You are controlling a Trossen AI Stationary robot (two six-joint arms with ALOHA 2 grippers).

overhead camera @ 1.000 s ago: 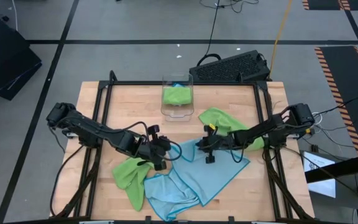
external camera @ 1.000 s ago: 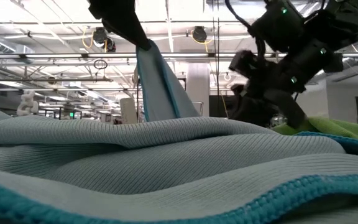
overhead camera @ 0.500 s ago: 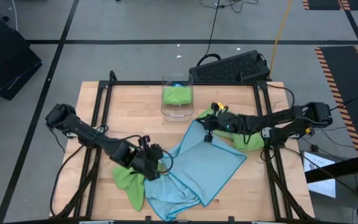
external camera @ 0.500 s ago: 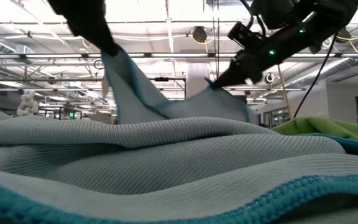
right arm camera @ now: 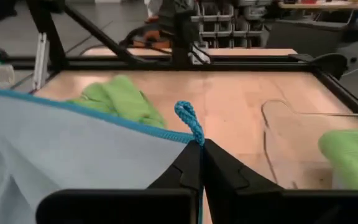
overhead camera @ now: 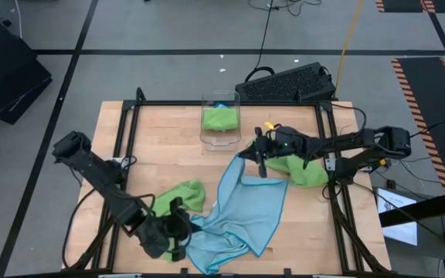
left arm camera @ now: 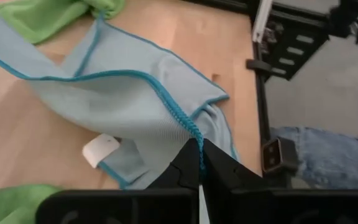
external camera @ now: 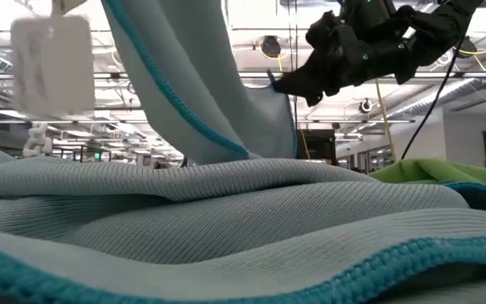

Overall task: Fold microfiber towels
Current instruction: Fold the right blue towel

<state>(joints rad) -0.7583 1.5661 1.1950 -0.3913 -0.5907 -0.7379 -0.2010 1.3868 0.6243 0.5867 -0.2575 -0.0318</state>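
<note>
- We see a clear bin [overhead camera: 220,122] at the upper centre of the high view, on the table [overhead camera: 161,139]. It holds a green towel [overhead camera: 219,117] bunched inside; a sliver of blue shows at its far edge.
- The same bin shows at the right edge of the right wrist view as a green wad behind clear wall [right arm camera: 352,155].
- The blue towel [overhead camera: 246,208] is stretched across the lower centre of the high view, between the two grippers.
- The left gripper [overhead camera: 178,235], lower left of centre in the high view, is clenched on one hemmed corner of the blue towel; the left wrist view shows the hem pinched between its fingertips [left arm camera: 201,155].
- The right gripper [overhead camera: 253,154], right of centre, is clenched on the opposite corner, lifted off the table; the right wrist view shows a loop of blue hem just above the closed fingers.
- A second blue towel [overhead camera: 207,253] lies under the first, at the lower edge.
- A loose green towel [overhead camera: 178,197] lies just beside the left gripper; another [overhead camera: 300,168] lies under the right arm.
- A white tag [left arm camera: 101,149] hangs from the blue towel.
</note>
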